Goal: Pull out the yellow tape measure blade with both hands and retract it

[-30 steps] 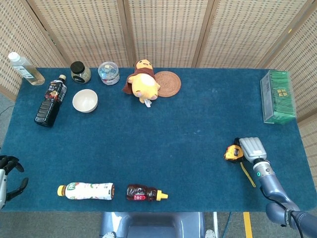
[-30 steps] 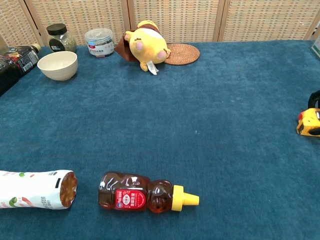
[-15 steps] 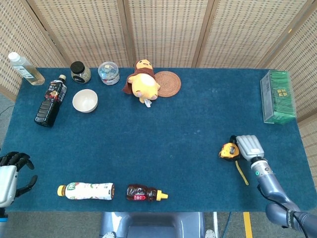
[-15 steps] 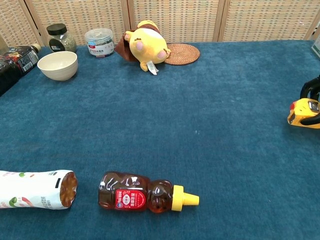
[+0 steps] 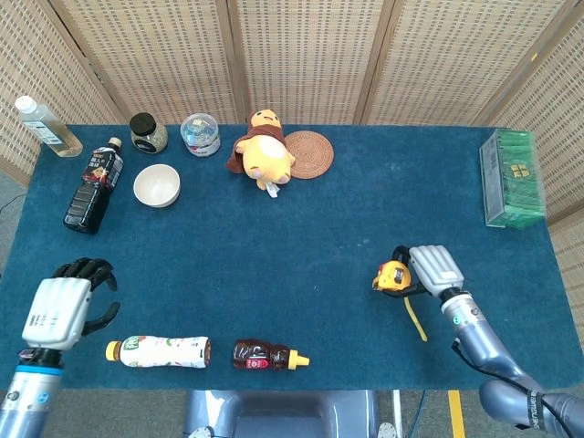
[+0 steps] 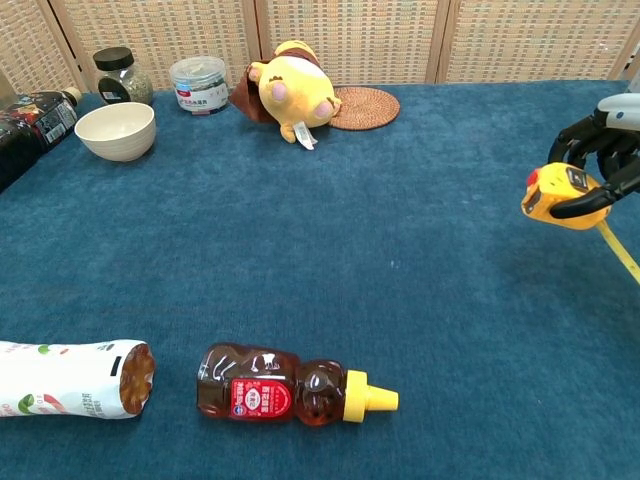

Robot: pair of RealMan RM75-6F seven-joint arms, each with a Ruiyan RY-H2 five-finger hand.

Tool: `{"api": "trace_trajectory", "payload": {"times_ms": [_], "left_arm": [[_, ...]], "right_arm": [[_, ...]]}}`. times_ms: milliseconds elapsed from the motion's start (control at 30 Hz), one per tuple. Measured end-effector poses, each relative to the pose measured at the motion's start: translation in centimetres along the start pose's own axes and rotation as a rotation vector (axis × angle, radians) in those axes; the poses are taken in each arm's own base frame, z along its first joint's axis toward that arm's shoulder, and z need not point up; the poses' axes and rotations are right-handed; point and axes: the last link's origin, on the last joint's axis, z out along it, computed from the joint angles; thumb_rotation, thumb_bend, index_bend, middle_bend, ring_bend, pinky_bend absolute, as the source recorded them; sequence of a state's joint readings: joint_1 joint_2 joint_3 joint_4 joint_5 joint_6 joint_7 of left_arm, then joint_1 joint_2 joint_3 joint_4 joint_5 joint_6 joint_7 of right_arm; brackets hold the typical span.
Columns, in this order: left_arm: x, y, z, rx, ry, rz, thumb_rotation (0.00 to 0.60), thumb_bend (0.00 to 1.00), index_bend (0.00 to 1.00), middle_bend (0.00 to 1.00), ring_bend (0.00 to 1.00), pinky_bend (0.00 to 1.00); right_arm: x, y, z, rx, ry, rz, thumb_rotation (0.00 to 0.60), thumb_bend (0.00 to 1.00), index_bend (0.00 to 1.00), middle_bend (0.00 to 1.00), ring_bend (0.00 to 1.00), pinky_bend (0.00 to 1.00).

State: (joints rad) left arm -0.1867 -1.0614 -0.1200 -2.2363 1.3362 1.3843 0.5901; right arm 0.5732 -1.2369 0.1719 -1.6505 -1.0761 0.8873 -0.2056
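Observation:
The yellow tape measure (image 5: 392, 276) (image 6: 562, 196) is held by my right hand (image 5: 432, 268) (image 6: 606, 150) above the blue table at the right. A short length of yellow blade (image 5: 415, 321) (image 6: 621, 250) trails from it toward the front edge. My left hand (image 5: 64, 301) hovers at the table's front left, fingers curled, holding nothing; the chest view does not show it.
A honey bear bottle (image 5: 268, 355) (image 6: 295, 383) and a white bottle (image 5: 161, 351) (image 6: 70, 378) lie near the front edge. At the back stand a plush toy (image 5: 263, 151), woven coaster (image 5: 309, 153), bowl (image 5: 157, 185), jars and bottles. A green box (image 5: 510, 177) sits at the far right.
My right hand has carried the tape measure left and up, away from the right edge. My left hand has moved further into view over the table's front left.

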Motion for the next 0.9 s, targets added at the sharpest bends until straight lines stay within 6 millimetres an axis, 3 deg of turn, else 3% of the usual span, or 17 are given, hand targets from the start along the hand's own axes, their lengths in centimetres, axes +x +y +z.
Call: {"api": "trace_trajectory", "payload": {"times_ms": [567, 900], "left_arm": [[-2.4, 7.6, 8.1, -0.198, -0.099, -0.184, 0.600, 0.24, 0.50, 0.35, 0.35, 0.39], [-4.9, 13.6, 12.9, -0.286, -0.246, -0.288, 0.600, 0.20, 0.50, 0.38, 0.39, 0.42]], "right_arm": [[0.9, -3.4, 0.8, 0.000, 0.035, 0.060, 0.377, 0.21, 0.55, 0.58, 0.66, 0.61], [0.9, -5.8, 1.7, -0.018, 0.053, 0.087, 0.374, 0.22, 0.55, 0.58, 0.66, 0.61]]}}
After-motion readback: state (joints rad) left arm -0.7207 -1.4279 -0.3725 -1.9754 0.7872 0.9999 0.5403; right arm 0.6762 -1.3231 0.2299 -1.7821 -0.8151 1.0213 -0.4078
